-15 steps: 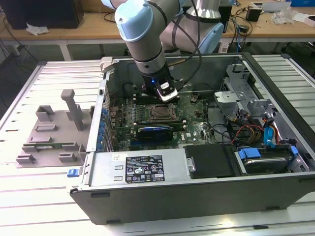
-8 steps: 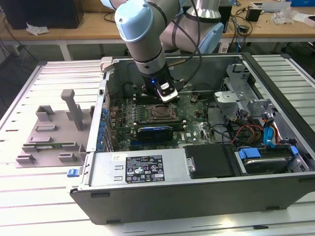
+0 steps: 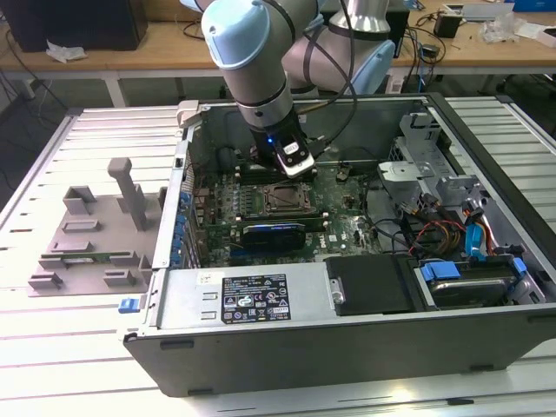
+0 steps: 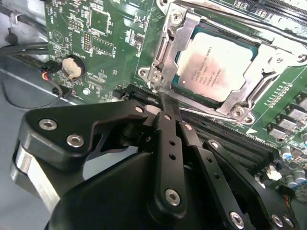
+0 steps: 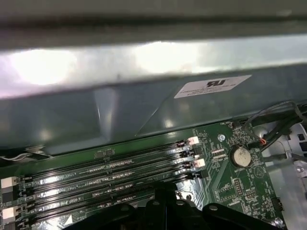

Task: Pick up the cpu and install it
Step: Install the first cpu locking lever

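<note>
The cpu (image 4: pixel 216 60), a flat square chip with a pale silver top, lies inside the socket's metal frame (image 4: pixel 168 45) on the green motherboard (image 4: pixel 103 36). In the exterior view the cpu (image 3: pixel 283 199) sits mid-board inside the open computer case. My gripper (image 4: pixel 167 106) hovers just beside the socket, over the memory slots (image 5: pixel 110 167), apart from the chip. Its black fingers (image 4: pixel 169 132) are pressed together with nothing between them. In the exterior view the gripper (image 3: pixel 293 167) hangs just behind the socket.
The case's metal walls (image 3: pixel 313 295) surround the board. A black card (image 3: pixel 274 233) lies in front of the socket, with drive bays and cables (image 3: pixel 460 234) on the exterior view's right. A coin battery (image 5: pixel 241 155) sits beside the slots. A grey fixture (image 3: pixel 91 230) stands outside the case.
</note>
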Available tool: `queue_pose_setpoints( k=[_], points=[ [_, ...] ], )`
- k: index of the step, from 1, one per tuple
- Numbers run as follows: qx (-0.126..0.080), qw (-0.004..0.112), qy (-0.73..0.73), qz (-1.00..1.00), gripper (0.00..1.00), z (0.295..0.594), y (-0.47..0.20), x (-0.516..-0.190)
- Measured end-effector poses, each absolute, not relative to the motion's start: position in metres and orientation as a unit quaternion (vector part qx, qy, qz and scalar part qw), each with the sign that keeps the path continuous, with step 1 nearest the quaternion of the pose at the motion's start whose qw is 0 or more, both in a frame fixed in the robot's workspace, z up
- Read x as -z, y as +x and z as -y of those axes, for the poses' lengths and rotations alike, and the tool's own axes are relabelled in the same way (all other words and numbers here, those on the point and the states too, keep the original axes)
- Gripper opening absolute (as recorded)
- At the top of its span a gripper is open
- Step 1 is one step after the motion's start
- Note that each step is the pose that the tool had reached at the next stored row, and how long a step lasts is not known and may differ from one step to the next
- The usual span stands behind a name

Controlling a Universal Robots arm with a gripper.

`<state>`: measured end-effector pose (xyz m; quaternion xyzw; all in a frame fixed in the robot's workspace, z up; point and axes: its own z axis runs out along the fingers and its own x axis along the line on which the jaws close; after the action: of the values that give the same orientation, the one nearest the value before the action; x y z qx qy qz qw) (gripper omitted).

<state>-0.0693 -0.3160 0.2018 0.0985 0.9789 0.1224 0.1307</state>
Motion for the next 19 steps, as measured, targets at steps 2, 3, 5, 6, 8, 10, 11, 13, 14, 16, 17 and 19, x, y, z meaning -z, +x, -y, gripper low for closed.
queue_pose_setpoints(
  k=[2,3,5,6,8,10,11,13,14,16,17,19],
  points=[
    [-0.122,0.131,0.098,-0.979,0.11,0.316,-0.069,-0.204],
    [-0.122,0.131,0.098,-0.979,0.11,0.316,-0.070,-0.208],
    [-0.123,0.131,0.098,-0.979,0.11,0.316,-0.071,-0.209],
    [-0.123,0.131,0.098,-0.979,0.11,0.316,-0.073,-0.209],
    [-0.122,0.132,0.099,-0.979,0.11,0.316,-0.080,-0.209],
    [-0.122,0.133,0.099,-0.979,0.11,0.315,-0.083,-0.209],
    [-0.123,0.133,0.099,-0.979,0.11,0.313,-0.083,-0.209],
    [-0.123,0.133,0.100,-0.978,0.11,0.310,-0.083,-0.209],
    [-0.122,0.133,0.101,-0.978,0.11,0.310,-0.083,-0.208],
    [-0.122,0.133,0.102,-0.978,0.11,0.309,-0.083,-0.206],
    [-0.122,0.133,0.102,-0.978,0.11,0.308,-0.083,-0.206],
    [-0.122,0.133,0.103,-0.978,0.11,0.308,-0.083,-0.204]
  ],
)
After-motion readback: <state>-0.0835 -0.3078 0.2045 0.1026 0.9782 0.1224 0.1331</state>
